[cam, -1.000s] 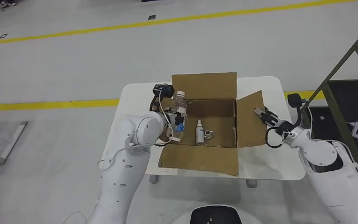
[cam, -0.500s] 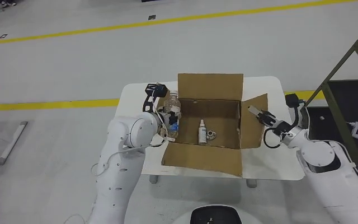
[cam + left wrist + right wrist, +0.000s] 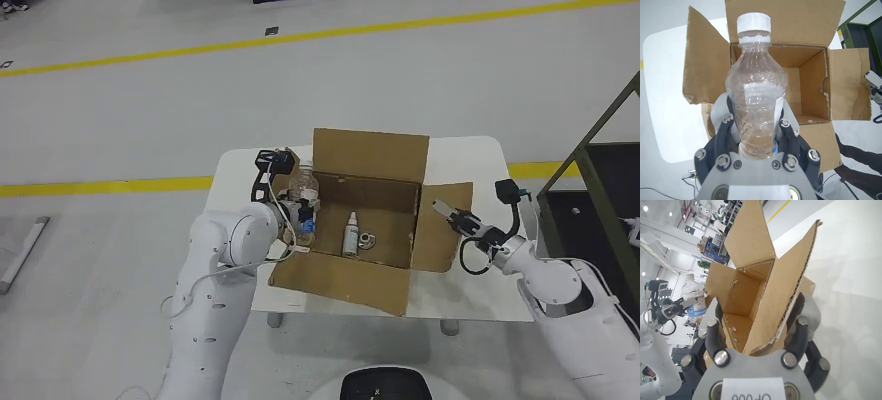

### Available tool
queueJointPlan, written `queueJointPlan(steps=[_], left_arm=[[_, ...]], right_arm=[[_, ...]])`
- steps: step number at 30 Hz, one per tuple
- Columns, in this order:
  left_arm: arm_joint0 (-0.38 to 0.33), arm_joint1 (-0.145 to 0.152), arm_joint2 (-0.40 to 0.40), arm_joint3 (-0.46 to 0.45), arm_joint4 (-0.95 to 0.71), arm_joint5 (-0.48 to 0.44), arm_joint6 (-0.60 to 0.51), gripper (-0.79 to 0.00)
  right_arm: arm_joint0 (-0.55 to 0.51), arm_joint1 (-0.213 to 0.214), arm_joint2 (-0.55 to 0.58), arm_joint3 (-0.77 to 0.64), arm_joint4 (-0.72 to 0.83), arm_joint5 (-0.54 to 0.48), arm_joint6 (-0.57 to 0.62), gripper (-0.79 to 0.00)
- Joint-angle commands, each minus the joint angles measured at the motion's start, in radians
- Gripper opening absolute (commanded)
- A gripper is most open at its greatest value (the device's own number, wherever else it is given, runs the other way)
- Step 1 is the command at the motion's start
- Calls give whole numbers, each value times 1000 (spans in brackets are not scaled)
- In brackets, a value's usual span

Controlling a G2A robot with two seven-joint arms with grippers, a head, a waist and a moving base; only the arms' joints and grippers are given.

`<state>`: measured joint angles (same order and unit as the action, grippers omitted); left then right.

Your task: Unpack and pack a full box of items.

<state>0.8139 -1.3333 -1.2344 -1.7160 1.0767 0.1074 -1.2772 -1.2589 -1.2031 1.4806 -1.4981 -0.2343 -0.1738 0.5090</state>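
The cardboard box point(image 3: 370, 152) has slid a little toward the robot's left since half a second ago. It has also turned, so its near flap now angles out to the left across the white table point(image 3: 465, 155). The right gripper point(image 3: 761, 299) has come inward with it, away from the table's right end. The left gripper point(image 3: 754, 108) has carried the clear water bottle point(image 3: 755, 79) outward. A second ago the bottle stood over the box's left rim. It is now held upright in the air just outside the left wall, above the left flap point(image 3: 704, 62).

The left gripper is clamped on the bottle's lower, labelled part, with a pad pressed to each side. The right gripper straddles the box's raised right flap point(image 3: 785, 285) with its fingers point(image 3: 714, 313) spread. The outer finger lies against the cardboard and the inner one stands off it, so the flap is bracketed rather than pinched.

On the box floor a white spray bottle point(image 3: 350, 234) lies on its side. Just beside it is a small metal part point(image 3: 368, 239), too small to name more closely.

From above, the left gripper and the bottle cover most of the left flap. In the left wrist view the bottle's base is hidden behind the gripper body, and the bottle itself blocks much of the box's interior. In the right wrist view the flap's lower end is hidden behind the gripper's body, and only a strip of the box floor can be made out past the wall.
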Motion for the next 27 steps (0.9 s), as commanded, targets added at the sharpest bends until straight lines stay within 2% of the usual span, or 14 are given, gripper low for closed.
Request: queueJointPlan(steps=[1, 12, 22, 27], left_arm=[[-1, 4, -15, -4, 6, -5, -10, -785], [-8, 32, -121, -81, 63, -57, -119, -785], [26, 56, -206, -126, 135, -88, -185, -785], [68, 64, -216, -133, 163, -91, -209, -785]], right_arm=[[4, 4, 11, 4, -11, -6, 9, -785], [122, 34, 71, 99, -100, -124, 156, -785], [228, 40, 30, 209, -141, -186, 148, -785], [228, 40, 30, 209, -141, -186, 148, -785]])
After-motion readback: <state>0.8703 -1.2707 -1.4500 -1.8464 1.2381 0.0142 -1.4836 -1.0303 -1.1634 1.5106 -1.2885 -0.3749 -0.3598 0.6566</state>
